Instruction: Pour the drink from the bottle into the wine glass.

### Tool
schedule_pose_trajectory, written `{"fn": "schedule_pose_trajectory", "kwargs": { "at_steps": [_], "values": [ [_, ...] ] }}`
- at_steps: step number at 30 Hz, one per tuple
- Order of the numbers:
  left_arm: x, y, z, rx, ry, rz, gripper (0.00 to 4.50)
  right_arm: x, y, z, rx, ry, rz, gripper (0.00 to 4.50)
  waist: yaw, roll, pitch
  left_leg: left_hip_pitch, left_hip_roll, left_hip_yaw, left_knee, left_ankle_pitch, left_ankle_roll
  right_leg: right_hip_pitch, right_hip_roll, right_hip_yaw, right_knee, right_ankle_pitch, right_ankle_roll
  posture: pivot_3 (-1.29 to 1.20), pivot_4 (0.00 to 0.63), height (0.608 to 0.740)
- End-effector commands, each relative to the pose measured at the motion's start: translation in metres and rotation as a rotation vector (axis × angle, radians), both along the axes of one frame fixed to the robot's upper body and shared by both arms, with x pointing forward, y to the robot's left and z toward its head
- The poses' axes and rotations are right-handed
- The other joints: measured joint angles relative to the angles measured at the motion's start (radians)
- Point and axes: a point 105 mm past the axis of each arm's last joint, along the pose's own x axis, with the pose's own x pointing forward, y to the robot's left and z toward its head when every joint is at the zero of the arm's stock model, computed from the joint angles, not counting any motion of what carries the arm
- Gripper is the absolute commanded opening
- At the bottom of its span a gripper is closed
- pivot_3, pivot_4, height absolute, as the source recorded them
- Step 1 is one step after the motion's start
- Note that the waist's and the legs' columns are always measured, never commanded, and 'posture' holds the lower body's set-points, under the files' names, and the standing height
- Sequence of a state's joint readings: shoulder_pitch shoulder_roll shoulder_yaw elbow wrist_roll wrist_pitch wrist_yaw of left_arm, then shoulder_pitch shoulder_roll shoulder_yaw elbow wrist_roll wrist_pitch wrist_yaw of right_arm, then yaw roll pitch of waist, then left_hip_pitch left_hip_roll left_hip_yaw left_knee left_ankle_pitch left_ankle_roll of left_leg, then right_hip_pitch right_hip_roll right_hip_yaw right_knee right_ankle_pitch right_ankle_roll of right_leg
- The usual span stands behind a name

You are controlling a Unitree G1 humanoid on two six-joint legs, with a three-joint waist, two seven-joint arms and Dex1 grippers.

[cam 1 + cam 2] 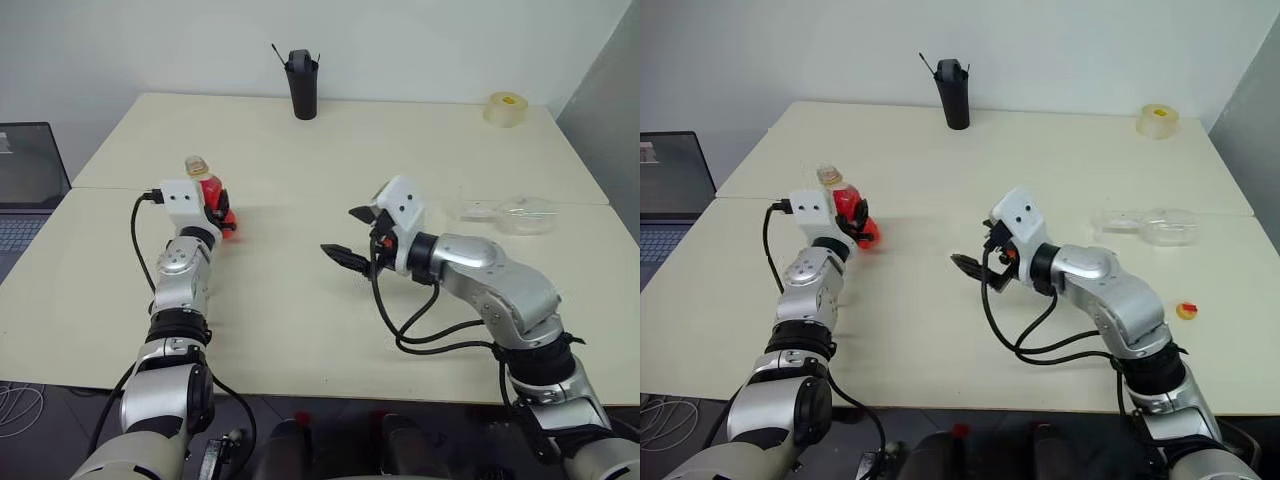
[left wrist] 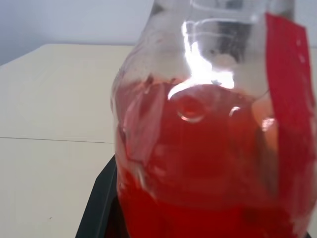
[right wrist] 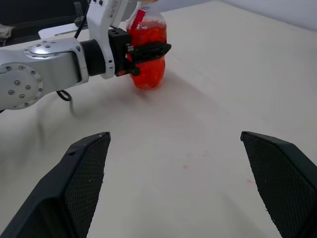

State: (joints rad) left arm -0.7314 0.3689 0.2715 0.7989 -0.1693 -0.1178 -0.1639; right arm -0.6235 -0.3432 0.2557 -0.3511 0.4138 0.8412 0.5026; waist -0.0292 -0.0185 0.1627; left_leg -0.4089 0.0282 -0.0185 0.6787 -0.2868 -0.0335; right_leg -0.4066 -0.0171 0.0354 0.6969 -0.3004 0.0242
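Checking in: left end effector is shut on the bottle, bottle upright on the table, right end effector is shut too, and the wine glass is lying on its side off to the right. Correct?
Not quite: the right end effector is open, its fingers spread wide apart in the right wrist view. The rest holds: the left end effector is shut on the upright bottle, and the wine glass lies on its side on the table.

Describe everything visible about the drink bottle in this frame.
The bottle is small, clear plastic, rounded in the body and narrowing to a neck, with a red label strip. Its neck top looks pale, with no coloured cap on it. Translucent red-pink drink fills the body, the neck being empty. It stands upright on the cream table, on the robot's left side. The left pincer is shut on its body, black fingers pressed against the plastic.
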Motion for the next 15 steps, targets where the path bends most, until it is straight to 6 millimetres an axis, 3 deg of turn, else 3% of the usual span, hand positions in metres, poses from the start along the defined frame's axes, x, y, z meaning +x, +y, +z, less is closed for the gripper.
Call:
{"fn": "schedule_pose_trajectory", "kwargs": {
  "at_steps": [1, 8, 15],
  "values": [
    [-0.001, 0.014, 0.018, -0.011, -0.072, 0.060, 1.53, -0.004, 0.007, 0.013, 0.017, -0.060, 0.040, 4.50, 0.000, 0.000, 0.000, 0.000, 0.000, 0.000, 0.000, 0.000, 0.000, 0.000, 0.000, -0.001, 0.000, 0.000, 0.000, 0.00, 0.150, 0.740],
    [-0.001, 0.015, 0.004, -0.074, -0.038, 0.077, 1.53, -0.004, 0.007, 0.011, 0.018, -0.050, 0.044, 4.50, -0.001, 0.000, 0.000, 0.000, 0.000, 0.000, 0.000, 0.000, 0.000, 0.000, 0.000, -0.003, 0.001, 0.000, 0.000, 0.00, 0.150, 0.740],
    [-0.004, 0.018, 0.000, -0.092, -0.034, 0.087, 3.80, -0.004, 0.007, 0.009, 0.015, -0.047, 0.043, 4.50, -0.001, 0.000, 0.000, 0.001, 0.000, 0.000, 0.000, 0.000, 0.000, 0.000, 0.000, -0.003, 0.001, 0.000, 0.000, 0.00, 0.150, 0.740]
  ]
}}
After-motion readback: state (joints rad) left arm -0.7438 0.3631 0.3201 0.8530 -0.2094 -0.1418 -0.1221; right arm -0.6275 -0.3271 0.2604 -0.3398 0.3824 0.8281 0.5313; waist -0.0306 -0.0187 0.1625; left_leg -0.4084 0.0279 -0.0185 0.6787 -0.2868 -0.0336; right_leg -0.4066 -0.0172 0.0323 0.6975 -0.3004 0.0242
